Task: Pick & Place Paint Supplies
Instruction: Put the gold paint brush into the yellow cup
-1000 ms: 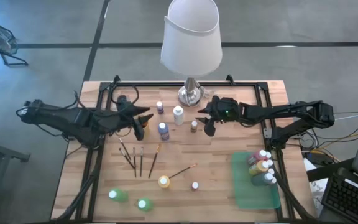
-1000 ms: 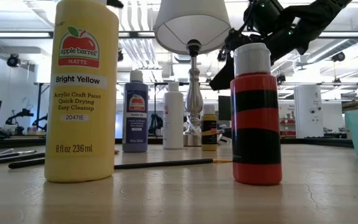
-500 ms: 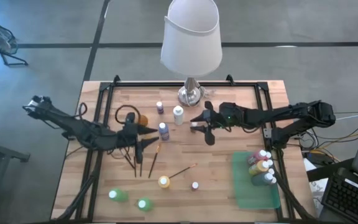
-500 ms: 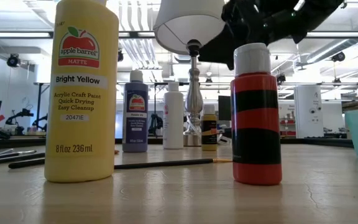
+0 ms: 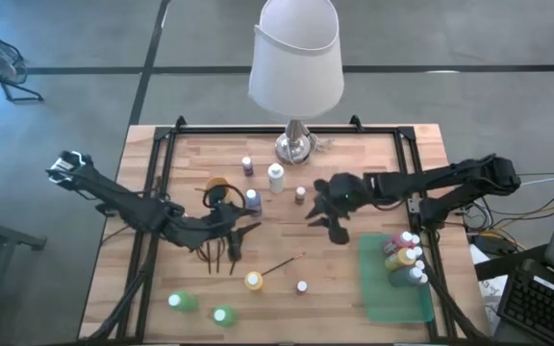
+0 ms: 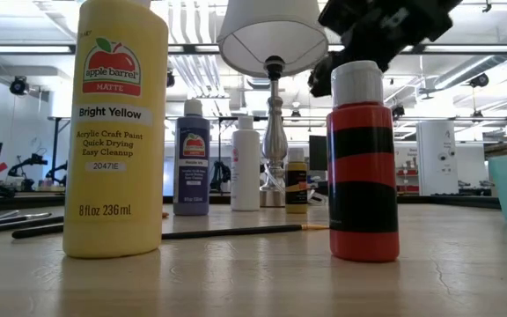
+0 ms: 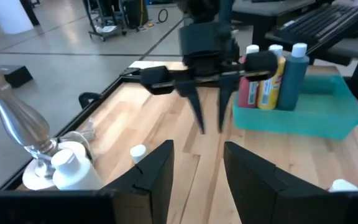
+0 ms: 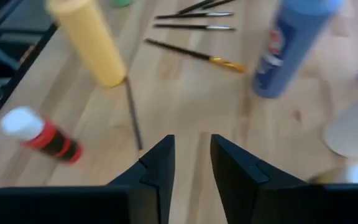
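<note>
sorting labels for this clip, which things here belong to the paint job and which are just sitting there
Job: small white-capped paint bottles, thin dark-handled paintbrushes, bottles already in the flat green tray.
Just there: tall lamp with white shade, flat green rectangular tray.

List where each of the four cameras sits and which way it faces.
High view: overhead, straight down; both arms, lamp, green tray.
Low view: table height, level across; yellow bottle, red bottle, an arm above.
Left wrist view: on the left arm; left tool empty, facing right tool and tray.
Right wrist view: on the right arm; right tool empty, over paintbrushes.
Shared: yellow and red bottles in low and right wrist views.
</note>
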Available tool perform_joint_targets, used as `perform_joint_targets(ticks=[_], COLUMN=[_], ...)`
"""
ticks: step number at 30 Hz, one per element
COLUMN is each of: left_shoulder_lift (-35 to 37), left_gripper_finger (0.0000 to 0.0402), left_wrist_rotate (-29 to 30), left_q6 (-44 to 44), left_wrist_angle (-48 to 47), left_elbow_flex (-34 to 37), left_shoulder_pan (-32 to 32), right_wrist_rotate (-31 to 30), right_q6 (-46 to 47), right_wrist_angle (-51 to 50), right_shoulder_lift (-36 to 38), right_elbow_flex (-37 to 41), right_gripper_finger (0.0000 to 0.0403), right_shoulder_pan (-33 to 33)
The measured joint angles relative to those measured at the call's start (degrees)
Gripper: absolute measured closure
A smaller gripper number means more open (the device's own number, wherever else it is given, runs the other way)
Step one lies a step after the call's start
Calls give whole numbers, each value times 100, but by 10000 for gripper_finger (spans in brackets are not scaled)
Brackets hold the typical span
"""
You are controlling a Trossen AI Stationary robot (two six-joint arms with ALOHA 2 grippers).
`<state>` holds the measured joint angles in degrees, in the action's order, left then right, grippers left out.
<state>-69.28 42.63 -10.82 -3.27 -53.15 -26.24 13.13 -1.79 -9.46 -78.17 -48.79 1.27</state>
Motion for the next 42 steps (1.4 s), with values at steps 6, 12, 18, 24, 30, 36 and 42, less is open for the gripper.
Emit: perform_joint_targets(ticks=[6, 12, 18, 24, 30, 36, 42], left_shoulder_lift=[-115, -210, -202, -172, -170, -166, -164], left_gripper_finger=[255, 255, 255, 255, 255, 255, 255], left_wrist_rotate=[125, 203, 203, 205, 205, 205, 205], left_q6=[-81, -165, -130, -99, -99, -128, -130], left_wrist_angle=[32, 29, 25, 29, 29, 92, 289], left_elbow_flex=[0, 0, 2, 0, -9, -11, -22], left_shoulder_pan=[0, 0, 0, 2, 13, 24, 26], right_wrist_rotate=[-1, -20, -137, -433, -430, -429, -420], right_q6=[-365, -217, -292, -415, -528, -626, -463], right_wrist_angle=[-118, -109, -53, 56, 509, 824, 958], right_shoulder_lift=[-22, -293, -803, -1422, -1962, -2372, -2501], right_elbow_flex=[48, 101, 112, 113, 65, 65, 65], right_gripper_finger=[334, 344, 321, 287, 259, 234, 219], right_shoulder_pan=[574, 815, 896, 888, 888, 886, 890])
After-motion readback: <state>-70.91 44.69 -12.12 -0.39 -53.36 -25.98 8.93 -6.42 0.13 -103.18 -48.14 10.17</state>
